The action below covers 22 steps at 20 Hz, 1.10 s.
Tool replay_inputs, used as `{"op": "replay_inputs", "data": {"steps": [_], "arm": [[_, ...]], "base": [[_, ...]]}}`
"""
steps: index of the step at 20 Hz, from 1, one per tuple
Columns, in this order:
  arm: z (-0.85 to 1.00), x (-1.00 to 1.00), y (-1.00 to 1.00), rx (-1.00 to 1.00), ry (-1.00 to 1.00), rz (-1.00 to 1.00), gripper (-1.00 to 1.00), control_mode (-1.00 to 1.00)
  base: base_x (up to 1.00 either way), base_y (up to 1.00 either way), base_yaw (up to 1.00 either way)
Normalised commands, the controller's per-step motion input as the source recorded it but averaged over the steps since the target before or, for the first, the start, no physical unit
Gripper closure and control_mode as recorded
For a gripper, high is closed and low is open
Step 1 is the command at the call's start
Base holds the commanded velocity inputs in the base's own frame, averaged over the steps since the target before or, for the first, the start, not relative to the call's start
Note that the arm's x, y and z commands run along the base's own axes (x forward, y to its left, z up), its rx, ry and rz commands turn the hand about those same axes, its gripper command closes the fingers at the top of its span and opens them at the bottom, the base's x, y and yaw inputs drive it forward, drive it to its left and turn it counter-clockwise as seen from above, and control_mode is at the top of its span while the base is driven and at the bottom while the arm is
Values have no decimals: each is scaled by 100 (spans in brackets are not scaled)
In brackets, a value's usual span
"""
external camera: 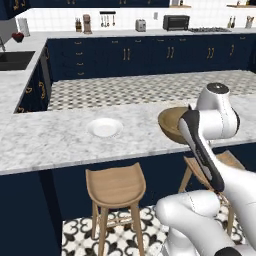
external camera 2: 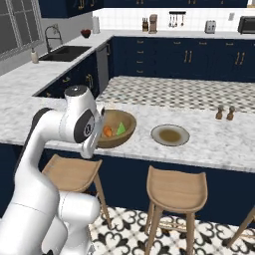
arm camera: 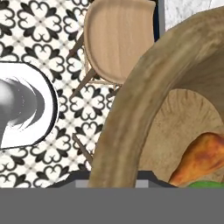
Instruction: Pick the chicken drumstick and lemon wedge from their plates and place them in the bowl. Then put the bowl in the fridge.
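Bowl loaded and gripped at its rim, ready for carrying to the fridge

Left base view: the wooden bowl (external camera: 171, 124) sits tilted at the counter (external camera: 55, 142) edge, partly behind the arm, with the white plate (external camera: 104, 128) bare at its 9 o'clock. Right base view: the drumstick (external camera 2: 107, 131) and lemon wedge (external camera 2: 121, 129) lie together inside the bowl (external camera 2: 122, 130); the grey-rimmed plate (external camera 2: 170, 135) stands bare at its 3 o'clock. Hand view: the gripper (arm camera: 114, 181), at 6 o'clock, is closed on the bowl's rim (arm camera: 131, 105), a hold suited to lifting it; the drumstick (arm camera: 199, 157) rests at 4 o'clock, above a stool (arm camera: 119, 39) and patterned floor (arm camera: 39, 33)
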Motion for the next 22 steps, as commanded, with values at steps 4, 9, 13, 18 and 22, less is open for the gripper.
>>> {"op": "replay_inputs", "data": {"steps": [4, 9, 13, 18, 22], "arm": [[0, 0, 0, 0, 0, 0, 100, 100], [0, 0, 0, 0, 0, 0, 100, 100], [0, 0, 0, 0, 0, 0, 100, 100], [0, 0, 0, 0, 0, 0, 100, 100], [0, 0, 0, 0, 0, 0, 100, 100]], "base": [[-74, -86, -43], [0, -94, -65], [7, -100, -29], [21, -100, -2], [23, -100, 4]]}}
